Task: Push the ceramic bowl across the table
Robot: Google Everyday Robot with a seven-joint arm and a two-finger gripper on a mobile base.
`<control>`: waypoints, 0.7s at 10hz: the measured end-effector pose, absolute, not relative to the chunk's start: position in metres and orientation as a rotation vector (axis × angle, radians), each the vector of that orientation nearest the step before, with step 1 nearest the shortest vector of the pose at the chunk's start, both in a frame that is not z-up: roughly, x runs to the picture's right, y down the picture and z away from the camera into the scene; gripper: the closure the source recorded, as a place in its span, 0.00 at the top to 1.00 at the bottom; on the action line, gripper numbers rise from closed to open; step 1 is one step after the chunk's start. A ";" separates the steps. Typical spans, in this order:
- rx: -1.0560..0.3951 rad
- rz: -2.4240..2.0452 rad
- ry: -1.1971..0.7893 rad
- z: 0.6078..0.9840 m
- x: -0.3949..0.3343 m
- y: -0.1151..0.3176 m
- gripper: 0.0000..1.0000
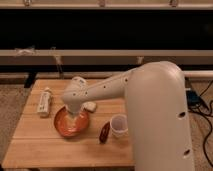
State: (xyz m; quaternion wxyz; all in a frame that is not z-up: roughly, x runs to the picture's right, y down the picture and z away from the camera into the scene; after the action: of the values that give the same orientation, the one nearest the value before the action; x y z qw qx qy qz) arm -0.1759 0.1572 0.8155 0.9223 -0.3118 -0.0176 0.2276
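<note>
The orange-red ceramic bowl [69,125] sits on the light wooden table [55,150], left of middle. My white arm reaches in from the right and bends down over it. My gripper [76,118] hangs above the bowl, over its middle.
A small white cup [119,126] stands right of the bowl, with a dark red-brown object [104,133] next to it. A white bottle [45,101] lies at the table's left back. A small white object [90,106] lies behind the bowl. My arm covers the table's right side.
</note>
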 end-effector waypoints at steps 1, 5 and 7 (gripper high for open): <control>-0.645 0.460 -0.038 0.820 -0.181 0.157 0.46; -0.677 0.421 -0.039 0.850 -0.201 0.165 0.05; -0.686 0.414 -0.042 0.862 -0.204 0.166 0.00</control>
State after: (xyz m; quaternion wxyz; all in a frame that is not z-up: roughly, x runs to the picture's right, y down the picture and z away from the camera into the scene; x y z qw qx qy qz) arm -0.2037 0.1656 0.8616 0.9206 -0.3339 -0.0205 0.2015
